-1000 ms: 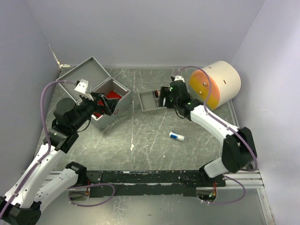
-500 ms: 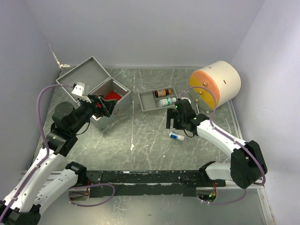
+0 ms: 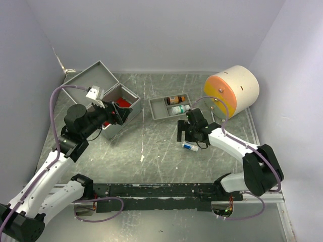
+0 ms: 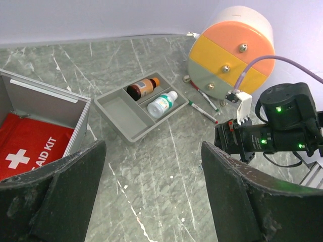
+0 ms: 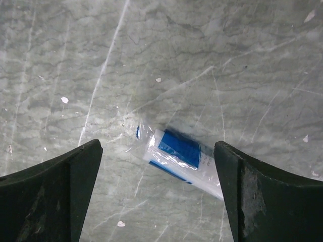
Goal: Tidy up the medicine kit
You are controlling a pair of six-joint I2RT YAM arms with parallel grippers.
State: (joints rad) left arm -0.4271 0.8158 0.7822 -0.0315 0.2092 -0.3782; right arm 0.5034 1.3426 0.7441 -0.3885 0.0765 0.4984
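Far right, close to the wall: big cream drum lying on its side, round face banded orange, yellow and pale green, three small knobs down the middle. Just beside that face, two thin pens flat on the grey marbled table, streaked with white scratches. Plain pale walls all round.

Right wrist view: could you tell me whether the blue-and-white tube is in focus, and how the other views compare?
Right wrist: the tube is slightly soft with glare on its wrapper, the dark jaws blurred at the corners; left wrist: the tray is sharp, jaws out of focus; top external: even light, soft shadows.
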